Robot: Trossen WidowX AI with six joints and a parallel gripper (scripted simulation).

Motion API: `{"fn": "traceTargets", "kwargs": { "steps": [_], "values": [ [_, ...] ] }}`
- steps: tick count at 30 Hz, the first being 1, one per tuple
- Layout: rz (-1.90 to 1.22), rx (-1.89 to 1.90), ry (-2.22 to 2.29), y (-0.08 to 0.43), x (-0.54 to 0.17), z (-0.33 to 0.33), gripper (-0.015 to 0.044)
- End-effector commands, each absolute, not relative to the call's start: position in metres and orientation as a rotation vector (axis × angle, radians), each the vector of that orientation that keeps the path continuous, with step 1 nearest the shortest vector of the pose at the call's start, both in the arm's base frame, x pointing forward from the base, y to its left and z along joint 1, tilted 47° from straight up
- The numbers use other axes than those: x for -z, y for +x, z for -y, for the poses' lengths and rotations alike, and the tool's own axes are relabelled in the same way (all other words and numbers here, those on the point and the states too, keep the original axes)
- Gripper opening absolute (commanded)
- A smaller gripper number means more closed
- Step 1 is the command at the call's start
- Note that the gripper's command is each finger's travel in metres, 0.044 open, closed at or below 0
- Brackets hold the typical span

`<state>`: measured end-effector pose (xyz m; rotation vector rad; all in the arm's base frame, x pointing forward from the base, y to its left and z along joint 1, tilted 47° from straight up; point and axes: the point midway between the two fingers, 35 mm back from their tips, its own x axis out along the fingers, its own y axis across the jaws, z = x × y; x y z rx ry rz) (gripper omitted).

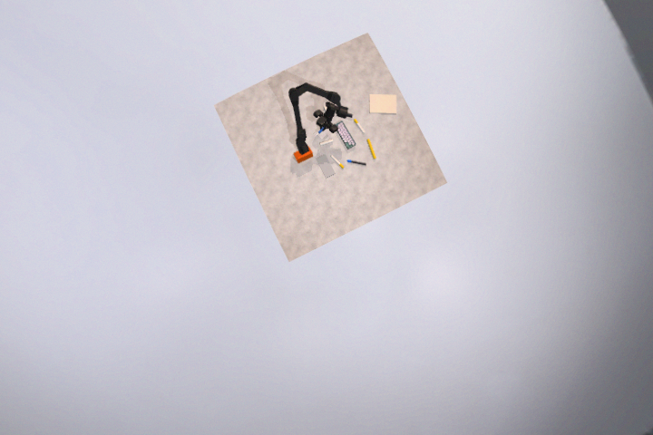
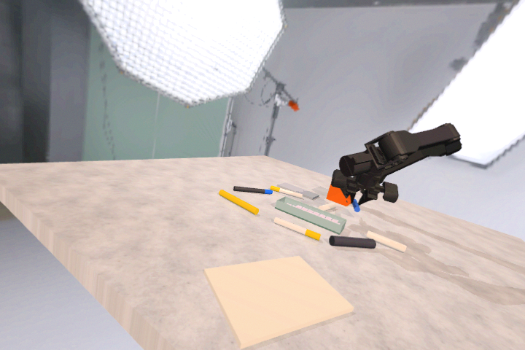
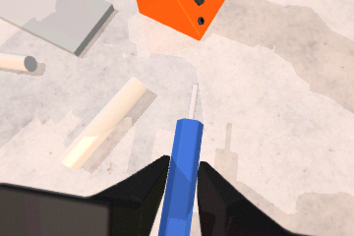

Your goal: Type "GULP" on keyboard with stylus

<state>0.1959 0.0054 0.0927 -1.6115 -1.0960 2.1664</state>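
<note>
The stylus has a blue six-sided body and a thin pale tip. My gripper is shut on its blue body. In the wrist view the tip points up the picture, and a shadow apart to the right shows the stylus raised off the desk. The keyboard has a green-grey case and pale pink keys. It lies beside the gripper, on its right in the top view. The key letters are too small to read.
A cream stick lies near the stylus. Around the keyboard lie a yellow rod, a thick black rod and several pens. A grey slab, a beige board and my orange base also show.
</note>
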Motion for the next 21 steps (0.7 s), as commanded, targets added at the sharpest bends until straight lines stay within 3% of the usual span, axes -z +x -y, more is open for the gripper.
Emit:
{"fn": "traceTargets", "kwargs": {
  "steps": [1, 21],
  "values": [
    [1.103, -2.166, -1.614, 0.196, -0.093, -0.005, 0.0],
    [1.998, -2.053, -1.846, 0.222, -0.08, 0.023, 0.0]
  ]
}}
